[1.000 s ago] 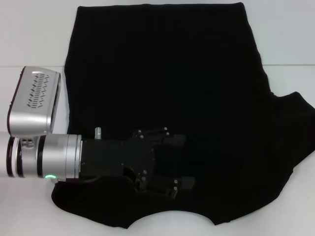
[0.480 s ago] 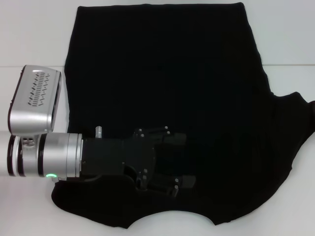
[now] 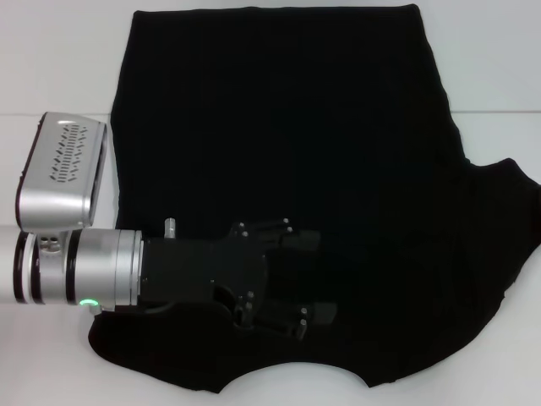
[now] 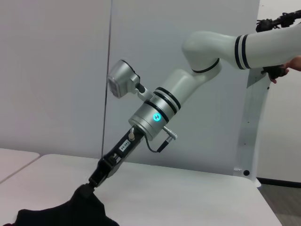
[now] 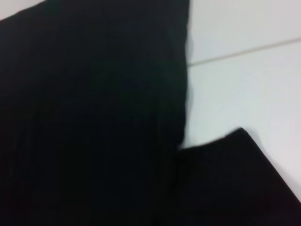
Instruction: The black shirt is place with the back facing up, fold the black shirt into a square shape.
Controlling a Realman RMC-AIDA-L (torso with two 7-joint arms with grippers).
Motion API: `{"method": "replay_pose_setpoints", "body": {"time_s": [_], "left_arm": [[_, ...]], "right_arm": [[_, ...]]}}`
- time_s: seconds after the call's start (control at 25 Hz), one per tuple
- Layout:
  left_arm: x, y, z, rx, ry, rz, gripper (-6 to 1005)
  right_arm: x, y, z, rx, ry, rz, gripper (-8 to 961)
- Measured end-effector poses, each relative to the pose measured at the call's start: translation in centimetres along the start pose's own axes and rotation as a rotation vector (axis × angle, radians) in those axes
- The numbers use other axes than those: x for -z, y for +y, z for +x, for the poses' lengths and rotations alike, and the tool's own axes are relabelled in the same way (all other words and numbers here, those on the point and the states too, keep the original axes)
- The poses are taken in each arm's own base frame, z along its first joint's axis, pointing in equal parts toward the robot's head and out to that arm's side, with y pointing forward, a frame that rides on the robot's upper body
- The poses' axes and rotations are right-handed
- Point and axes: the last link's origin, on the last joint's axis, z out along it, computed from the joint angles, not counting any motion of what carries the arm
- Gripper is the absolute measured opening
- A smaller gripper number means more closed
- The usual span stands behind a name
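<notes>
The black shirt (image 3: pixel 287 127) lies spread flat on the white table (image 3: pixel 59 59), with no lettering showing. Its neck opening is at the near edge and one sleeve (image 3: pixel 507 203) reaches the right edge of the head view. My left gripper (image 3: pixel 308 275) is well above the near left part of the shirt, fingers spread apart and holding nothing. My right gripper is outside the head view. The left wrist view shows it (image 4: pixel 94 181) pinching a raised peak of the shirt's fabric (image 4: pixel 80 212). The right wrist view shows shirt fabric (image 5: pixel 94 117) close up.
White table surface (image 5: pixel 244 80) lies bare to the left and right of the shirt. A seam line (image 3: pixel 51 115) crosses the table. A grey wall and a white post (image 4: pixel 249 117) stand behind the table.
The sleeve at the right edge has shifted slightly. The left arm has barely moved.
</notes>
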Motion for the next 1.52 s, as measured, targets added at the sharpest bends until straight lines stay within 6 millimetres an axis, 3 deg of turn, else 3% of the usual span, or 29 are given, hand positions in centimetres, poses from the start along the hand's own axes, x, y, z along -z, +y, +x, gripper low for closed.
{"method": "replay_pose_setpoints", "body": {"time_s": [0.4, 0.8, 0.96, 1.08, 1.32, 1.52], "left_arm": [[-0.1, 0.1, -0.1, 0.008, 0.0, -0.005, 949], [-0.1, 0.0, -0.2, 0.013, -0.001, 0.001, 949], [-0.1, 0.0, -0.2, 0.014, -0.001, 0.002, 949], [0.0, -0.1, -0.1, 0.02, -0.002, 0.007, 949], [0.1, -0.3, -0.2, 0.021, -0.009, 0.016, 948], [0.2, -0.5, -0.3, 0.02, -0.018, 0.029, 949]], "right_arm": [[0.2, -1.8, 2.2, -0.052, 0.005, 0.035, 11], [-0.9, -0.7, 1.2, -0.029, -0.023, 0.03, 10], [-2.0, 1.5, -0.2, 0.02, -0.031, -0.005, 11], [-3.2, 4.2, -1.1, 0.087, -0.026, -0.063, 10], [-5.9, 11.4, -1.0, 0.301, 0.135, -0.18, 11], [-6.7, 13.5, -1.3, 0.324, 0.177, -0.156, 10]]}}
